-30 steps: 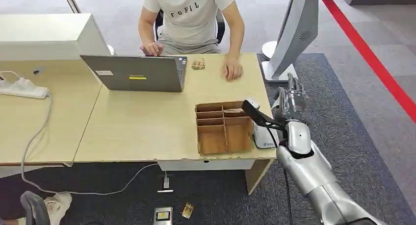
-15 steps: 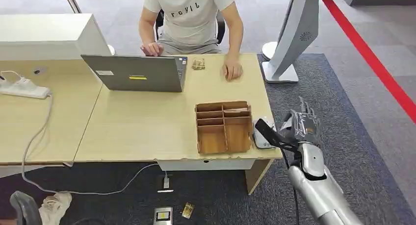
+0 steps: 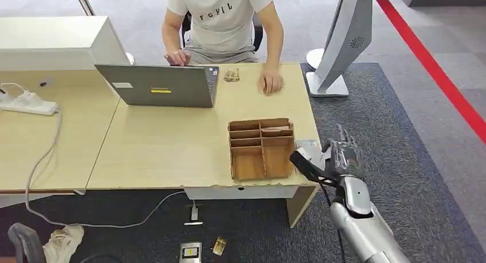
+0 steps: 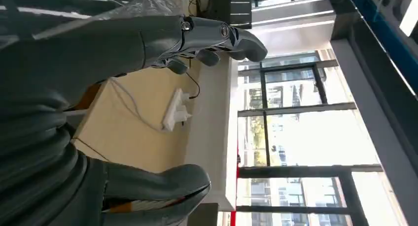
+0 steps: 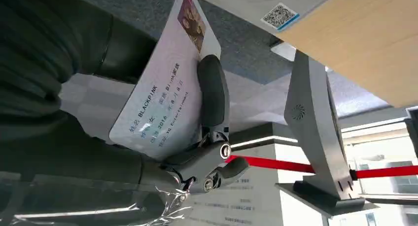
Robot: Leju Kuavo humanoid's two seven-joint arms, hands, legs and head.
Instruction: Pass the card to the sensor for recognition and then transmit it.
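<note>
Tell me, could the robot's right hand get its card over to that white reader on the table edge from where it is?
Probably yes. The right hand holds the card beside the white reader at the table corner, and nothing stands between them.

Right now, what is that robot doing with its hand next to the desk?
The robot's right hand holds a printed card beside the right end of the wooden desk. A white sensor lies on the desk just next to that hand, beside a brown divided box. Its left hand holds nothing. Across the desk a person sits behind a laptop, one hand resting on the desk.
</note>
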